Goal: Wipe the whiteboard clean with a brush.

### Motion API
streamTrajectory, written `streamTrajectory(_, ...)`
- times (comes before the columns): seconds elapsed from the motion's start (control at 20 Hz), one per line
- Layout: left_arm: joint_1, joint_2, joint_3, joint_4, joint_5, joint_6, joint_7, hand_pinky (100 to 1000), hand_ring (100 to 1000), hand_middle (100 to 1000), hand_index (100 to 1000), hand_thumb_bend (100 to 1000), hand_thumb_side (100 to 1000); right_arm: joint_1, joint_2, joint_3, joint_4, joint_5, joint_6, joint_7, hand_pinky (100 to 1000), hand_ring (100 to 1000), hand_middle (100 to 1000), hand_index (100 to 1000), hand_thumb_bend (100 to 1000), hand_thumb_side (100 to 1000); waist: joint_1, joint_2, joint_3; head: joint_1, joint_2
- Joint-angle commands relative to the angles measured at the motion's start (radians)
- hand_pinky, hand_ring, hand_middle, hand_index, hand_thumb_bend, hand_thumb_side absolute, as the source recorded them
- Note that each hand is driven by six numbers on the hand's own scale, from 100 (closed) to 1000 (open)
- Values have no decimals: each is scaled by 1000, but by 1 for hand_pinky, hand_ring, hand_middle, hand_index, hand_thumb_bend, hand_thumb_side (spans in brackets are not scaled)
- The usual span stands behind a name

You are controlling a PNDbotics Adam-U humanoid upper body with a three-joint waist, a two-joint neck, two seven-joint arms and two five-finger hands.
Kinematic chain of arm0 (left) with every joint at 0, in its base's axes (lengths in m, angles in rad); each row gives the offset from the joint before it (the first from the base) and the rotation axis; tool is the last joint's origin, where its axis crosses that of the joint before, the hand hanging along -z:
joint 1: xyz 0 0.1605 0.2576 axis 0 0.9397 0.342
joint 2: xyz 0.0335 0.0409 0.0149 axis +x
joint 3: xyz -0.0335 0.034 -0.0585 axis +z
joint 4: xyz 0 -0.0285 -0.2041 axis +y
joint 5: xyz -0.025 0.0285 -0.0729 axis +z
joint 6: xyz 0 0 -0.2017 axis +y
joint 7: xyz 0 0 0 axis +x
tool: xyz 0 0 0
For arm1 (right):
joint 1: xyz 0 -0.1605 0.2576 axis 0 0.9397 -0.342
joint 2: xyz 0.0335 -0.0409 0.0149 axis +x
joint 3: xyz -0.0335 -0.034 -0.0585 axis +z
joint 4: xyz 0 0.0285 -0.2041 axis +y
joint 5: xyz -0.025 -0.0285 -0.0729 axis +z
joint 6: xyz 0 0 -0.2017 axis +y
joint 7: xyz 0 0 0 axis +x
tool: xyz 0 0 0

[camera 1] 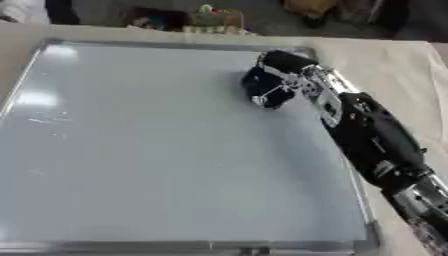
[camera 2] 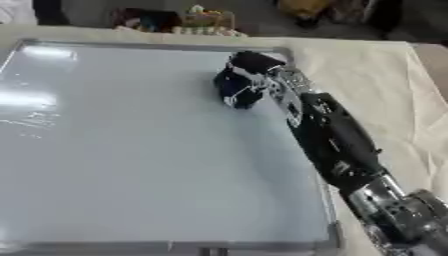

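Observation:
A large whiteboard with a silver frame lies flat on the table and fills most of both views. Its surface looks blank, with only faint glare marks at the left. My right hand reaches in from the lower right and rests on the board's upper right part. Its fingers are curled round a dark blue brush, which is pressed against the board. Most of the brush is hidden under the hand. My left hand shows in no view.
The table is covered by a cream cloth, bare to the right of the board. Beyond the far edge lie colourful small objects and dark shapes. The board's frame runs close under my forearm.

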Motion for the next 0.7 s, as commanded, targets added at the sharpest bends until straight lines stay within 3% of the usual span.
streamTrajectory(0.05, -5, 10, 3, -10, 0, -3, 2, 404, 471, 437, 520, 100, 930, 24, -23, 25, 20, 5, -10, 24, 311, 401, 149, 139, 100, 105, 6, -8, -3, 0, -9)
streamTrajectory(0.7, -5, 10, 3, -10, 1, 4, 1, 404, 471, 437, 520, 100, 933, 41, -1, 98, -87, -92, -68, 144, 313, 396, 147, 139, 100, 100, 3, -13, -6, -3, -8)
